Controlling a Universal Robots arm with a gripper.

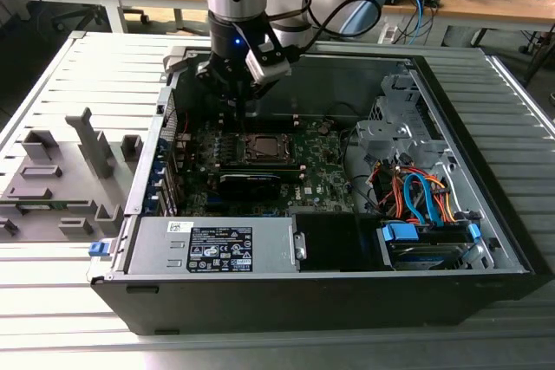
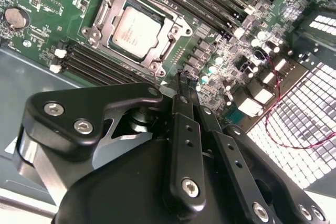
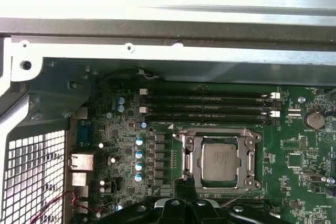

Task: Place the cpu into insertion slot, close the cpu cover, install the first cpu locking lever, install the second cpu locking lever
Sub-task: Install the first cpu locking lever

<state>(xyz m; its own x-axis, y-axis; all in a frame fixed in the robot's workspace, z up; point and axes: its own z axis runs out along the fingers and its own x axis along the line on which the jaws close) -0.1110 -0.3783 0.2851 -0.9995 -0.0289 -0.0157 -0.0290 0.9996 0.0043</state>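
The cpu lies flat in the insertion slot on the green motherboard, its silver top showing. The cpu cover is down around it as a metal frame; in the first wrist view the cpu sits inside the cover too. My gripper hangs just above the board beside one corner of the socket, its black fingers pressed together with nothing between them. From outside, the gripper stands over the board's far side, toward the exterior view's left of the socket.
The open computer case surrounds the board. Long black memory slots run beside the socket, and a perforated rear panel stands nearby. A power supply, drive bay and coloured cables fill the near side. Grey fixtures sit outside.
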